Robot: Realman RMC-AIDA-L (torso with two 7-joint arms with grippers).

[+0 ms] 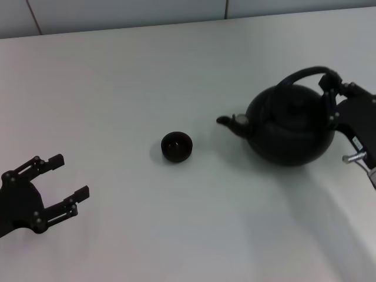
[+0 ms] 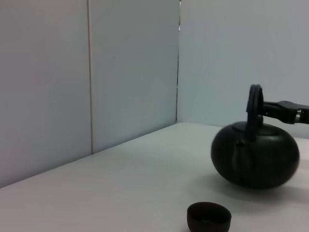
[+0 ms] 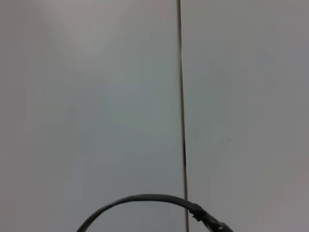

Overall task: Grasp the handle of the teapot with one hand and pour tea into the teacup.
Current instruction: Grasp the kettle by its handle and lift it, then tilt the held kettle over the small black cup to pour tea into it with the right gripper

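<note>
The glossy black teapot (image 1: 291, 129) is held upright over the right of the white table, its spout (image 1: 226, 121) pointing toward the teacup (image 1: 176, 147). My right gripper (image 1: 326, 87) is shut on the right end of the arched handle (image 1: 299, 74). From the left wrist view the teapot (image 2: 256, 154), its handle (image 2: 253, 104), the right gripper (image 2: 270, 108) and the teacup (image 2: 208, 217) all show. The handle (image 3: 145, 199) arcs low in the right wrist view. My left gripper (image 1: 71, 175) rests open at the near left, apart from the cup. No tea is visible.
The white table (image 1: 176, 70) ends at a pale wall (image 1: 117, 14) along the far side. A vertical wall seam (image 3: 181, 96) shows in the right wrist view. Bare tabletop lies between the cup and the teapot.
</note>
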